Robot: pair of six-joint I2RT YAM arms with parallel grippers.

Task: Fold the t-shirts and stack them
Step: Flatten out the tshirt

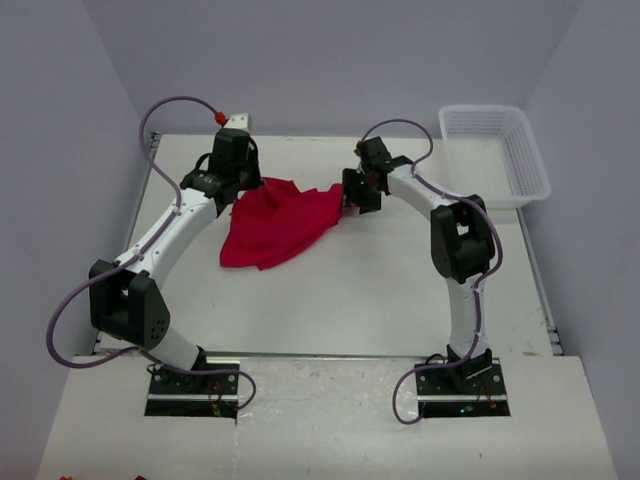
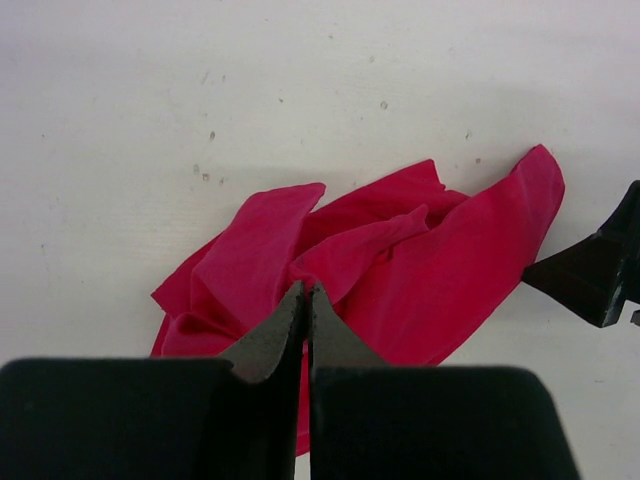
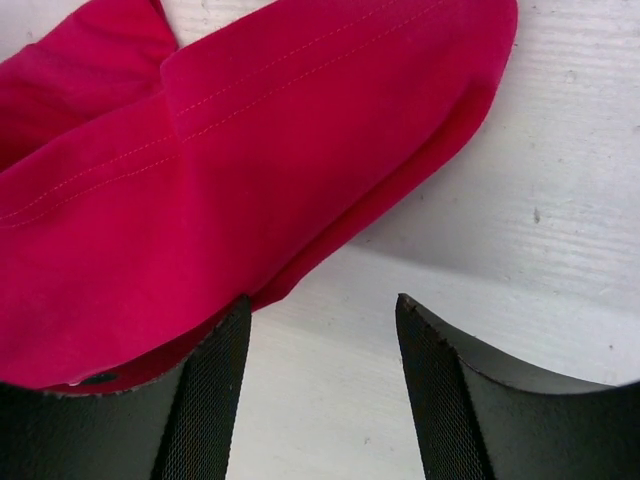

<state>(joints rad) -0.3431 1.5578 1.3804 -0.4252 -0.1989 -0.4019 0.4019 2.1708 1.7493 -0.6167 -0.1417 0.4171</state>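
Observation:
A bright red t-shirt [image 1: 280, 225] lies crumpled on the white table [image 1: 380, 290], left of centre. Its far left part rises to a peak at my left gripper [image 1: 245, 190]. In the left wrist view the folds of the t-shirt [image 2: 420, 270] gather at the tips of the left gripper [image 2: 308, 290], which is shut on the cloth. My right gripper [image 1: 352, 195] is at the shirt's right corner. In the right wrist view the right gripper [image 3: 322, 305] is open over bare table. A hemmed edge of the t-shirt [image 3: 200, 170] lies beyond the tip of its left finger.
A white mesh basket [image 1: 530, 165] stands at the far right corner of the table. One black finger of the right gripper [image 2: 595, 275] shows at the right edge of the left wrist view. Grey walls close in the table's left, far and right sides.

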